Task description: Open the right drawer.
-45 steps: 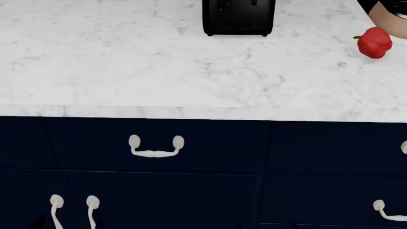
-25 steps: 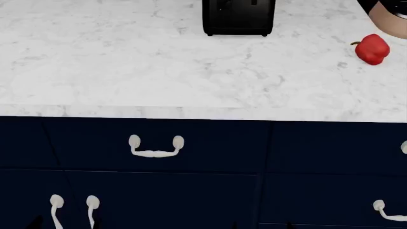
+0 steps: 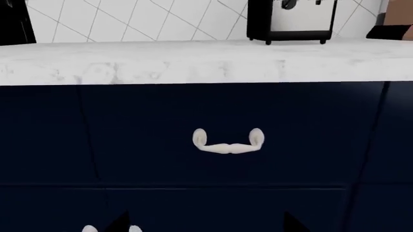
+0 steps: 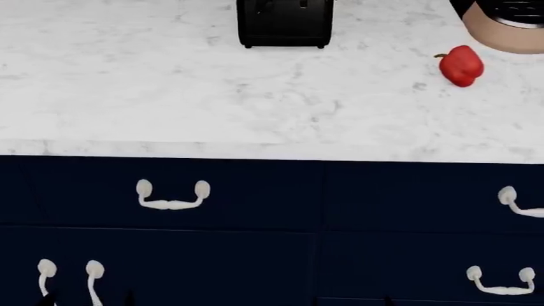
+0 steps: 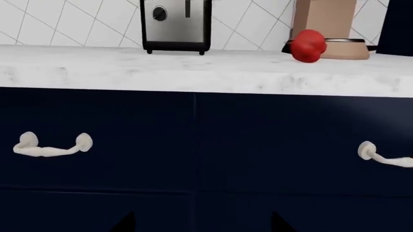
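I see only the dark tips of my left fingers (image 3: 119,224) in the left wrist view. The two tips are far apart, so these fingers are open and hold nothing. My right fingers (image 5: 125,223) look the same in the right wrist view: two dark tips, wide apart, open and holding nothing. Both sets sit low in front of the dark blue cupboards and touch no handle.

The right drawer (image 4: 408,194) is just under the white table (image 4: 170,95), on the right side of the head view. It is shut, with its front flat in line with the other fronts. Its white handle (image 4: 516,203) is partly cut off at the edge of the head view. In the right wrist view the handle (image 5: 380,157) is off to one side, well apart from my right fingers.

The left drawer (image 4: 85,191) is beside it and is shut too. Its handle (image 3: 228,142) sits between and above my left tips in the left wrist view.

On the table, a black toaster (image 4: 285,22) stands at the back. A red pepper (image 4: 460,65) lies to its right, near a tan pot (image 4: 506,25)
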{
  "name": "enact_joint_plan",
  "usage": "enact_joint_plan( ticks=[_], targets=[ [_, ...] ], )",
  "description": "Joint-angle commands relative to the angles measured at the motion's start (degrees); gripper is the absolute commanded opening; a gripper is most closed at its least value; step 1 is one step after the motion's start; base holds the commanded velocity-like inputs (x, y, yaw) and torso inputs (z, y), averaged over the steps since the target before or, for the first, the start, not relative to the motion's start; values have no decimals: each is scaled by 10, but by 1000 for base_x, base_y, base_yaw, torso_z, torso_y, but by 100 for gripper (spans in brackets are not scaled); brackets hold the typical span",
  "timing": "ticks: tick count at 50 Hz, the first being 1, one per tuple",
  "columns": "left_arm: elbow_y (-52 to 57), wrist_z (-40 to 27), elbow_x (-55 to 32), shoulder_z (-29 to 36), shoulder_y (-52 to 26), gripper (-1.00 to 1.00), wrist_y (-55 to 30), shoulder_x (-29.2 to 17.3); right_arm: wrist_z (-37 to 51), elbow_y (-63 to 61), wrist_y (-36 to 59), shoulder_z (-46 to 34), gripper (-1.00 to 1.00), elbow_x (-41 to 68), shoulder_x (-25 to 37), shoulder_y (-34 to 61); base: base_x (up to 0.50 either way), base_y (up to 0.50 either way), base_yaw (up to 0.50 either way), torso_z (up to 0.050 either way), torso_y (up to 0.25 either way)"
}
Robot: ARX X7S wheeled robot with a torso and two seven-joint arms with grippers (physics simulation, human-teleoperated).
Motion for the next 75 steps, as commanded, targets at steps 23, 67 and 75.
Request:
enact_joint_plan(
  ticks=[23, 67, 75],
  targets=[
    [0, -30, -12, 29, -3, 100, -4, -20, 25, -1, 1, -25, 100, 18, 22, 2, 0, -226, 0, 0, 0],
    [-14, -45, -29, 54, -10, 100, 3, -38, 46, 14, -10, -48, 100, 32, 39, 10, 0, -223, 0, 0, 0],
    [-4, -49, -32, 57, -6, 100, -1, -41, 52, -5, 2, -52, 100, 34, 43, 5, 0, -223, 0, 0, 0]
  ],
)
